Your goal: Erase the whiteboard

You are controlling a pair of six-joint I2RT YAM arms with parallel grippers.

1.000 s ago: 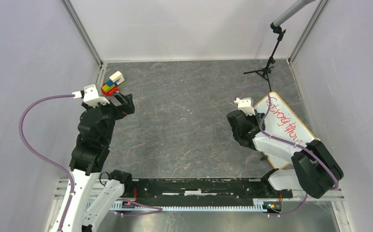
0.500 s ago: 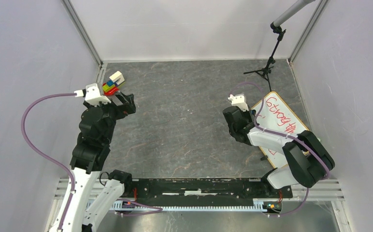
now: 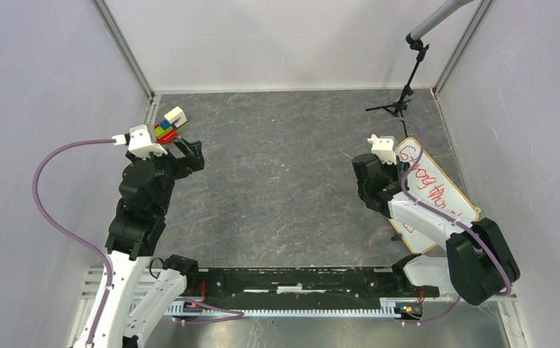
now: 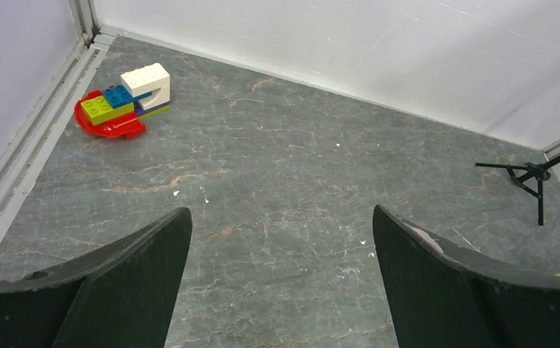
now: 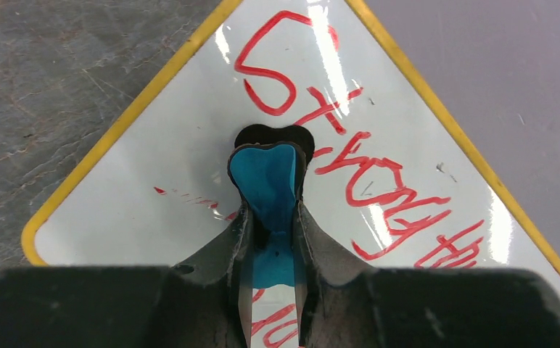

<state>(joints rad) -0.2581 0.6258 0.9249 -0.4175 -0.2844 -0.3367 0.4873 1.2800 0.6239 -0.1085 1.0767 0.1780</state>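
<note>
Now rightward, eraser over whiteboard

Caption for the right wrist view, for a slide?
Right pincer grips blue eraser over the whiteboard, red writing largely intact.

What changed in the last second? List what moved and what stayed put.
The right end effector, shut on the blue eraser, swung left, then back right, and is now over the far corner of the whiteboard near the start of the red writing. Nothing was visibly picked up or released. The left end effector stayed open and nearly still, and the toy brick boat did not move.
</note>
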